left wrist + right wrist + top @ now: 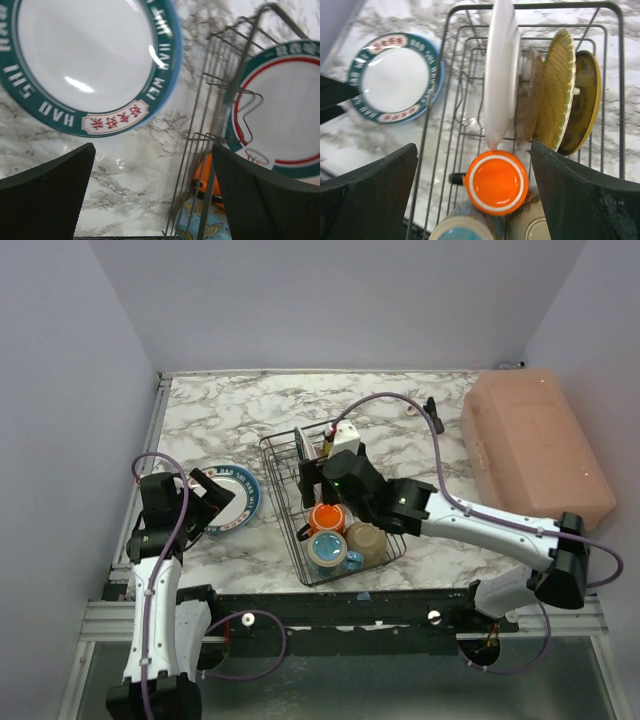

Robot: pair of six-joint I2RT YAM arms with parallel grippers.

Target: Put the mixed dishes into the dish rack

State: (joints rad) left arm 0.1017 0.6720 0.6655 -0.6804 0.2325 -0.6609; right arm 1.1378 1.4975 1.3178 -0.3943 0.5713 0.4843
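Right wrist view: the right gripper has its black fingers spread wide, pinching nothing; between and beneath them, touched by neither, sits the orange mug, showing a round orange face ringed in white, with a dark handle at nine o'clock; at six o'clock of it, cut by the lower edge, are the blue mug and, just beside that at three o'clock, the bowl; at twelve o'clock of the orange mug a white plate stands on edge between the tines; toward three o'clock of it stand in a row a pink plate, a yellow plate and a small dark brown plate with a yellow rim; all of these are inside the rack, a wire basket on the marble table; at nine o'clock of the rack, flat on the table and apart from the wires, lies a green-banded plate with a blue edge. Left wrist view: the left gripper also has its fingers spread wide and holds nothing; the green-banded plate fills eleven o'clock and the rack's wires rise at two o'clock. Top external view: a pink box sits at two o'clock of the rack, well apart.
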